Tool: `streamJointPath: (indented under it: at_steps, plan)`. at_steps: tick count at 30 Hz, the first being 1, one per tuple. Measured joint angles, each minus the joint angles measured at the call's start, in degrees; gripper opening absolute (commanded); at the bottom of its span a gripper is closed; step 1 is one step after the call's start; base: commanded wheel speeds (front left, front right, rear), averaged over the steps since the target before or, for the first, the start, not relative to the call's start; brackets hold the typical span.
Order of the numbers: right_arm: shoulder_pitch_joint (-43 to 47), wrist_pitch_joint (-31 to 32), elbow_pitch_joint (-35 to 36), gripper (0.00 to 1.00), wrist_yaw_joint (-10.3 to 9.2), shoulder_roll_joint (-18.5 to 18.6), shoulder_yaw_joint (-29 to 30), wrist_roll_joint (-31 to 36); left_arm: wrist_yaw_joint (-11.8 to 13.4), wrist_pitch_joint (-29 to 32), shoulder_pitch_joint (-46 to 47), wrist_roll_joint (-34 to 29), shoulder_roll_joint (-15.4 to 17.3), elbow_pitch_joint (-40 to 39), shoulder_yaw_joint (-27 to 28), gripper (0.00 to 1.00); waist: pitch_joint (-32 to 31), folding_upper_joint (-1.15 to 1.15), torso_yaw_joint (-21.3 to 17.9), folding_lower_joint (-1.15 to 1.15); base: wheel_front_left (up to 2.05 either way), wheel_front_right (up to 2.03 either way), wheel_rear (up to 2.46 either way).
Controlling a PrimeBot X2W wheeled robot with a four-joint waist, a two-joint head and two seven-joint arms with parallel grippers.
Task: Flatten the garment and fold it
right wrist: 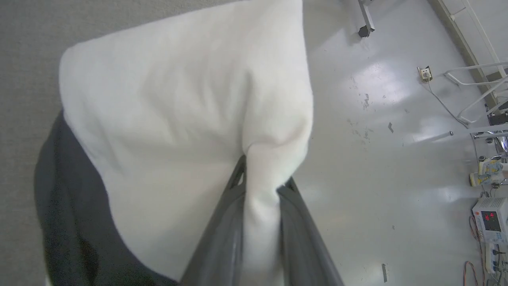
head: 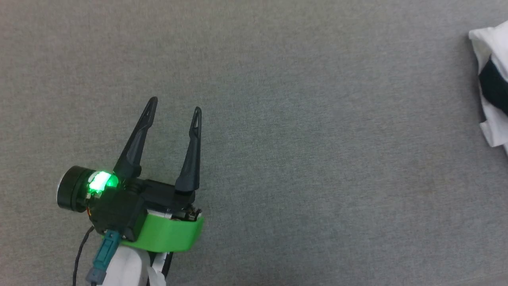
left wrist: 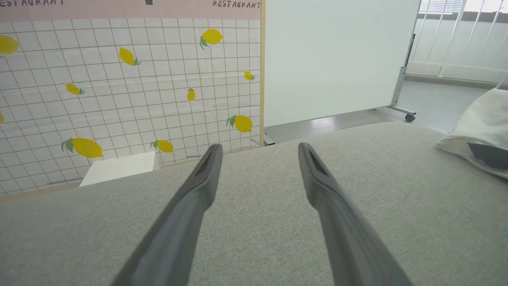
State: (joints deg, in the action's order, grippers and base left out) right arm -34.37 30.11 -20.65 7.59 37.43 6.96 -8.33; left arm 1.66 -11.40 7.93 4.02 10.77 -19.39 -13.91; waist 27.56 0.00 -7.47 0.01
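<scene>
Left end effector [head: 175, 104] over the front left part of the grey bench [head: 317, 159], pale forearm coming up from the bottom of the head view, with a green band and a green light at the wrist. Long dark fingers [head: 135, 143] pointing away from the robot and leaning a little to the right, spread wide apart, nothing between them. Same wide gap [left wrist: 258, 146] from its own wrist camera, with grey bench cloth below. Not touching the bench but well above it.

Right end effector [right wrist: 265, 171] closed narrowly on a pinched fold of white cloth of the shirt [right wrist: 178, 99], the fold standing up between the two fingers.

Shirt at the right edge of the bench, well apart from the left end effector. White cloth bunched and raised, a dark part under it, glossy floor [right wrist: 377, 119] beside it. In the head view white with a black patch [head: 492, 47], mostly cut off at the picture's right side. Cannot tell whether the black part is sleeve or collar. Outline of the whole shirt hard to make out.
</scene>
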Motion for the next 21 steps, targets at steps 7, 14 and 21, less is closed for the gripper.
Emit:
streamJointPath:
  at_steps: [7,14,21]
  plan:
    - [-2.0,-3.4,-5.1,1.0,-0.01,-1.8,1.5,3.4,0.2,0.7,0.4,0.1,0.0,-0.3,-0.5,1.0,3.9,0.0,0.5,0.0,0.0,0.0,0.0]
    - [-2.6,-4.1,-8.2,1.0,-0.01,-3.5,2.8,5.3,0.5,0.5,1.1,1.7,-0.4,-1.3,0.5,1.0,3.4,0.0,0.2,0.0,0.0,0.0,0.0]
    - [-2.9,-5.5,-8.3,1.0,0.0,-3.9,4.2,6.8,2.1,-1.4,0.7,2.7,-1.7,0.0,1.7,1.0,0.1,0.0,0.0,-0.01,0.0,0.0,0.0]
